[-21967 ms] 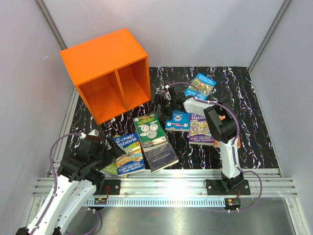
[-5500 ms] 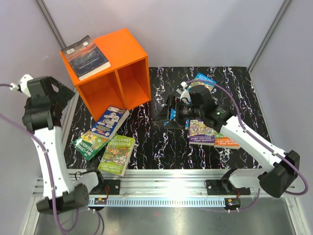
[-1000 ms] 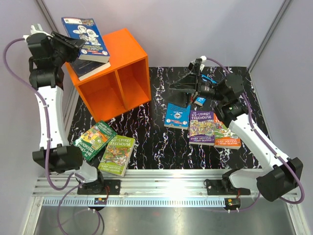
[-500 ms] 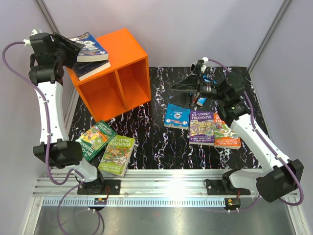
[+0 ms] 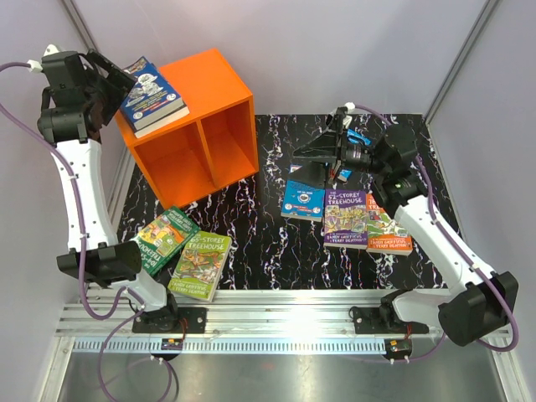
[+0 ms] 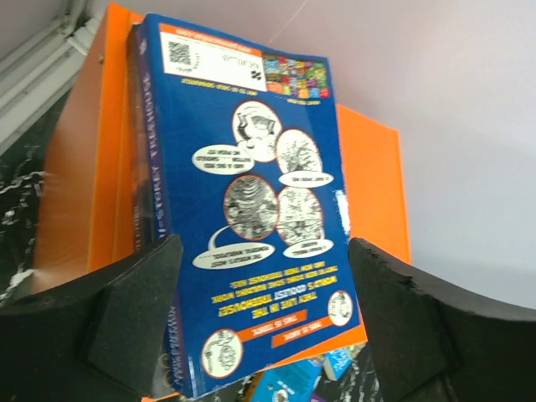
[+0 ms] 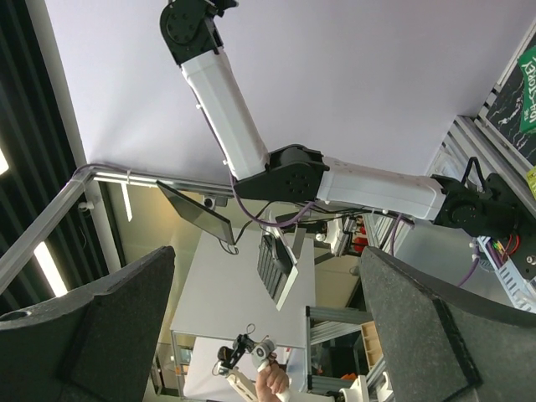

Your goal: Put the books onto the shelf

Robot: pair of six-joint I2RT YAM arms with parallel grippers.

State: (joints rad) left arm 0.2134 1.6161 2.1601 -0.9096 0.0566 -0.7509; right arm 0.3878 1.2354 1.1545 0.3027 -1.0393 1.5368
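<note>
The orange shelf (image 5: pixel 194 126) stands at the far left, its two compartments holding nothing. On its top a blue cartoon-covered book (image 5: pixel 152 91) lies flat on a dark book (image 5: pixel 161 119). My left gripper (image 5: pixel 121 87) is at that stack's left end, open, its fingers flanking the blue book (image 6: pixel 251 209) over the shelf (image 6: pixel 84 193). My right gripper (image 5: pixel 323 156) hangs open and empty above the mat, over a small blue book (image 5: pixel 303 199). A purple Treehouse book (image 5: pixel 343 216), an orange-edged book (image 5: pixel 387 232) and two green books (image 5: pixel 163 240) (image 5: pixel 200 265) lie on the mat.
Another blue-green book (image 5: pixel 358 136) lies partly under the right arm at the back. Grey walls enclose the mat on three sides, and an aluminium rail (image 5: pixel 285 318) runs along the near edge. The right wrist view faces the left arm (image 7: pixel 234 117) and the room beyond.
The left jaws have spread, and the blue book, tilted up a second ago, now lies flat on the dark book. The right gripper has risen a good way.
</note>
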